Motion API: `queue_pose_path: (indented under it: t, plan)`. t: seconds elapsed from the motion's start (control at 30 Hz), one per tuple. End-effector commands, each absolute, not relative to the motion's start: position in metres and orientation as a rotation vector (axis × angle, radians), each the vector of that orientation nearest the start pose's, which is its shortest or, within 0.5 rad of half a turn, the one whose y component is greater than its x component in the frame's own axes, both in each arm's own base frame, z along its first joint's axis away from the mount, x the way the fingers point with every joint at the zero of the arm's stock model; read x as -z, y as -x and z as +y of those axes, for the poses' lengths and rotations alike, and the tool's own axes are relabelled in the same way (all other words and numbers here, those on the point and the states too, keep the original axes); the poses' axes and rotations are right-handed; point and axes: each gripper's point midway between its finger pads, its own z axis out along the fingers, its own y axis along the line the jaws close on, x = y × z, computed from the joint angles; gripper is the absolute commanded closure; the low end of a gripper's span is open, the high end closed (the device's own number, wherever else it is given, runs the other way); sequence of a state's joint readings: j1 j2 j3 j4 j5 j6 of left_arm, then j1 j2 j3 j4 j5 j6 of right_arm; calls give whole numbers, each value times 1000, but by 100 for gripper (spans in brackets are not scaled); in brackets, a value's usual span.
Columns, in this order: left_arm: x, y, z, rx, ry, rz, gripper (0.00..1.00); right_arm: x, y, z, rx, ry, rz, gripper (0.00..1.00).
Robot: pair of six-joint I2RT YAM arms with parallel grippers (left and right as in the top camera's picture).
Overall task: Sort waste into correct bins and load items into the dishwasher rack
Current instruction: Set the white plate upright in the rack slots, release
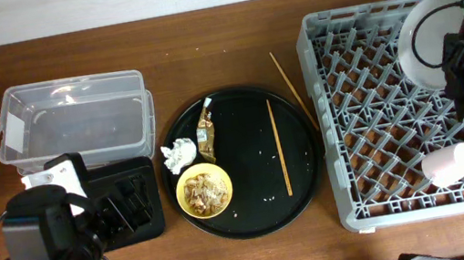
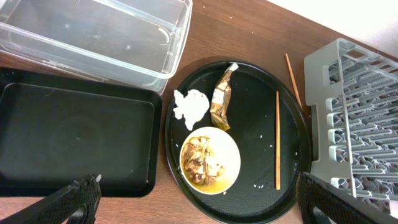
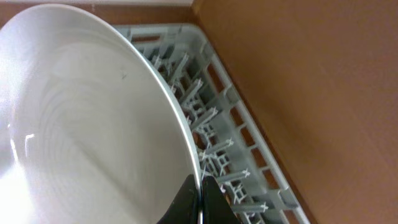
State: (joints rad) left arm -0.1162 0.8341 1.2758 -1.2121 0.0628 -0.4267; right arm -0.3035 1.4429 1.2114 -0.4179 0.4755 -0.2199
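Overhead: logged dishwasher rack (image 1: pixel 370 128) at right of table (image 1: pixel 228 38), round black tray (image 1: pixel 306 165) at centre, clear tub (image 1: pixel 75 126) at far left, shallow black tray (image 2: pixel 74 137) just nearer than tub and largely covered by left arm. Found pale plate (image 1: pixel 422 46) standing on edge over far right part of rack, pinched at rim by right gripper (image 3: pixel 200 198). Confirmed in right wrist view: fingers clenched on plate rim, rack pegs below. Cannot tell whether plate edge touches pegs. Noted pink cup (image 1: pixel 451 164) lying on its side in near right part of rack, beside right arm. On round tray, recorded crumpled white tissue (image 1: pixel 179 155) at left edge, snack wrapper (image 1: pixel 206 132) just right of it, and yellow bowl (image 1: pixel 204 191) at near left, just nearer than tissue, holding brownish food scraps (image 1: pixel 205 189). Also there: one chopstick (image 1: pixel 278 146) lying near-to-far, right of centre, with pale crumbs scattered around it. Found second chopstick (image 1: pixel 291 82) off the tray, slanted on table between tray's far right rim and rack. Left wrist view: left gripper (image 2: pixel 199 186) hanging above near edges of shallow black tray and round tray, jaws spread wide and released, one finger low at each side of view. Noted a few pale specks on tub floor.
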Motion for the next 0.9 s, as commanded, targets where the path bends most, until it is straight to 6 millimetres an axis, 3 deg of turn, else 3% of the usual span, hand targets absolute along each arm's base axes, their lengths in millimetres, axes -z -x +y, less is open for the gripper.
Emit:
queue_pose_path:
  t: [0.0,0.07,0.1,0.13,0.17,0.2,0.23,0.27,0.37,0.4,0.43,0.47,0.57,0.63,0.7,0.8,0.87]
  plan:
    - [-301,-212,-33,322,327,2327,0,-220,-379,-206,857,-355,2299,96]
    - [-301,-212,-33,322,327,2327,0,-222,-387,-188,836,-301,2294,96]
    - [-301,-212,-33,322,327,2328,0,-227,-389,-176,822,-269,2285,75]
    - [-301,-212,-33,322,327,2328,0,-233,-391,-160,800,-230,2273,41]
    - [-301,-212,-33,322,327,2327,0,-248,-393,-128,752,-149,2245,26]
    - [-301,-212,-33,322,327,2328,0,-258,-390,-106,704,-127,2221,21]
    - [-301,-212,-33,322,327,2328,0,-269,-381,-71,613,-101,2203,21]
    - [-301,-212,-33,322,327,2328,0,-269,-365,-15,412,-9,2232,25]
    - [-301,-212,-33,322,327,2328,0,-239,-318,104,-114,210,2409,32]
    - [-301,-212,-33,322,327,2328,0,-223,-299,137,-250,244,2496,32]
    - [-301,-212,-33,322,327,2328,0,-208,-286,157,-306,262,2566,32]
    - [-301,-212,-33,322,327,2328,0,-181,-275,172,-286,229,2681,32]
    - [-301,-212,-33,322,327,2328,1,-120,-288,170,-171,-15,2865,34]
    - [-301,-212,-33,322,327,2328,0,-72,-301,174,-184,-67,2978,48]
    - [-301,-212,-33,322,327,2328,0,-39,-299,177,-222,-105,3084,49]
    - [-301,-212,-33,322,327,2327,0,1,-296,173,-145,-121,3164,57]
    - [-301,-212,-33,322,327,2328,0,16,-292,171,-113,-125,3204,85]
